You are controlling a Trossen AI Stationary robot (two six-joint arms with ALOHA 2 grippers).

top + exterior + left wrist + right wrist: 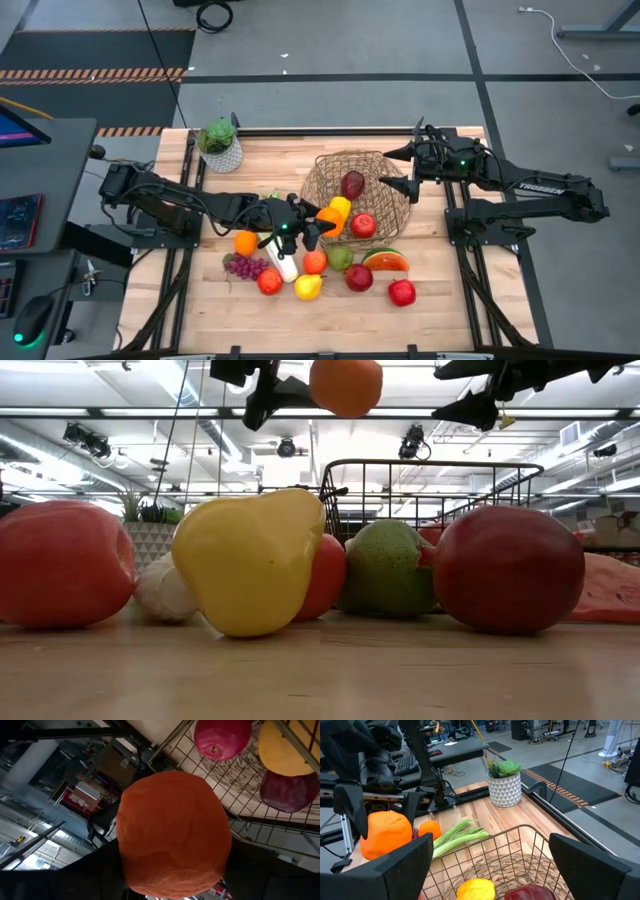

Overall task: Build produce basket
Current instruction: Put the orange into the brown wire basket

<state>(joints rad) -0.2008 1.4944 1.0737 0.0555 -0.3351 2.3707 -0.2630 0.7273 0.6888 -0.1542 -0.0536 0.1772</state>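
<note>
My left fingers [318, 226] grip an orange [330, 219], holding it in the air at the near-left rim of the basket [325, 172]. From my left wrist the orange [172, 832] fills the view, with a red apple [222, 737], a yellow piece and a dark red one lying in the basket behind it. My right fingers [392, 168] stand wide apart, holding nothing, over the basket's far-right rim. The rest of the produce lies on the table [450, 290] in front of the basket: a second orange [246, 243], grapes [243, 266], a watermelon slice [385, 260], more apples and a leek [460, 836].
</note>
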